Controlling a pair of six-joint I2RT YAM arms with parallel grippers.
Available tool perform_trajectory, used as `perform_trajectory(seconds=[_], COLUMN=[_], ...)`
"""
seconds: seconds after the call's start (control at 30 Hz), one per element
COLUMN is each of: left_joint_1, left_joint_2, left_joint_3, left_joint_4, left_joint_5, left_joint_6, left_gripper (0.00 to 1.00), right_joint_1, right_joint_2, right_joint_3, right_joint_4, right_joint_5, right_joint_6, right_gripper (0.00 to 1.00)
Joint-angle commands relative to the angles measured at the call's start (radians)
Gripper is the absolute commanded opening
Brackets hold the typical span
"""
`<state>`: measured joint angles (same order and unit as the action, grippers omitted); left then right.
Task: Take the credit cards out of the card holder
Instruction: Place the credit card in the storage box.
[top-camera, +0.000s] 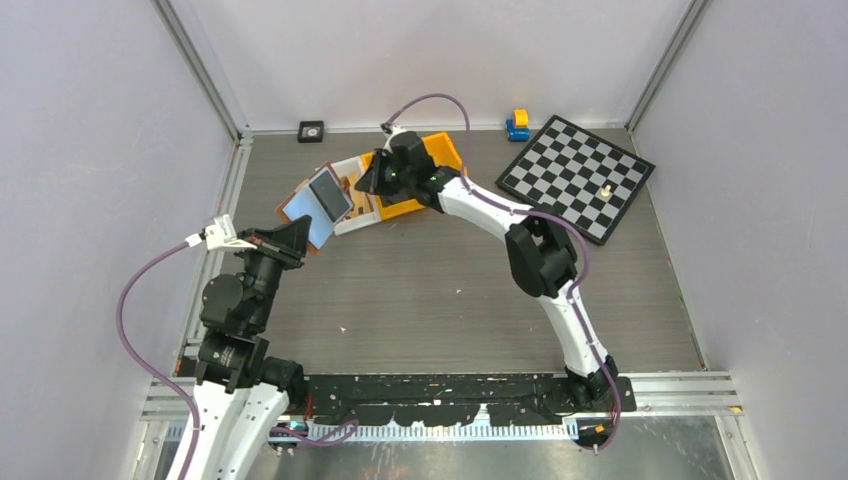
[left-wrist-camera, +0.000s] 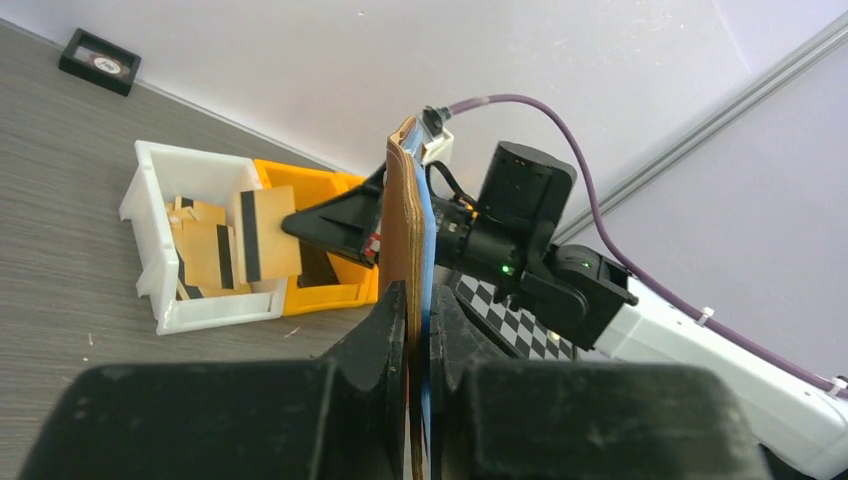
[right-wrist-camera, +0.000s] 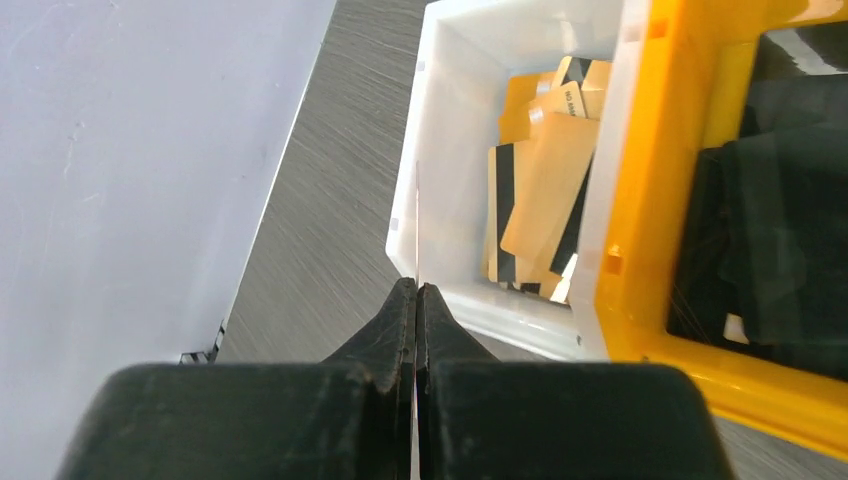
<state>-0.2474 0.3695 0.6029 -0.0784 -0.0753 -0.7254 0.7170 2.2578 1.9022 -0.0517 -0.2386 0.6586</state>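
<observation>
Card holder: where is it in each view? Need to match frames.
Top external: card holder left of centre, open, in left gripper.
Left wrist: centre, edge-on, upright.
Right wrist: not in it; only a card, edge-on, in right gripper.
Shared landmark: white bin, in all three.

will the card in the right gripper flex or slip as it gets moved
Probably stiff but springy: the card shows edge-on as a straight hairline, unbent. It may slip or pivot, since the right gripper pinches just one edge at its fingertips. Likely very light, being so thin.
</observation>
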Motion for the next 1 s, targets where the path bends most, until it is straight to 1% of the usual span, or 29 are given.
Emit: perform_trajectory(seconds=[0.0,0.13,0.3,0.5,0.53,0.6,0.63,0.7,0.8,0.9,0.97], left_joint_1=[0.000,0.000,0.000,0.000,0.000,0.001,0.001,0.000,0.000,0.000,0.001], left_joint_2=[0.009,0.033,0.024,0.040,0.047,0.059,0.066,0.072,0.070,0.064,0.063], left_joint_3=[0.002,0.007,0.006,-0.002,-0.002,-0.002,-0.001,-0.002,-0.003,-0.003,-0.009], left_joint_4=[0.018,0.019,0.017,0.037,0.040,0.045,0.046,0.050,0.049,0.055,0.060], left_joint_5=[-0.011,0.008,0.011,0.035,0.040,0.052,0.055,0.060,0.070,0.109,0.109], left_joint_6=[-0.023,-0.037,-0.039,-0.052,-0.057,-0.058,-0.060,-0.064,-0.060,-0.044,-0.036], left_gripper=[0.00,0.00,0.00,0.00,0.00,0.00,0.00,0.00,0.00,0.00,0.00], right_joint_1=[0.021,0.023,0.025,0.026,0.026,0.026,0.026,0.026,0.026,0.025,0.024], right_joint_2=[0.095,0.184,0.275,0.317,0.320,0.322,0.320,0.302,0.225,0.080,-0.013], right_joint_3=[0.185,0.304,0.421,0.485,0.490,0.501,0.503,0.492,0.412,0.259,0.152], right_joint_4=[-0.113,-0.130,-0.138,-0.137,-0.139,-0.150,-0.156,-0.169,-0.161,-0.106,-0.081], right_joint_5=[0.027,0.024,0.025,0.086,0.096,0.110,0.118,0.131,0.170,0.196,0.217], right_joint_6=[-0.030,-0.028,-0.016,-0.032,-0.036,-0.044,-0.047,-0.057,-0.075,-0.091,-0.103], right_gripper=[0.00,0.00,0.00,0.00,0.02,0.20,0.27,0.35,0.41,0.48,0.50])
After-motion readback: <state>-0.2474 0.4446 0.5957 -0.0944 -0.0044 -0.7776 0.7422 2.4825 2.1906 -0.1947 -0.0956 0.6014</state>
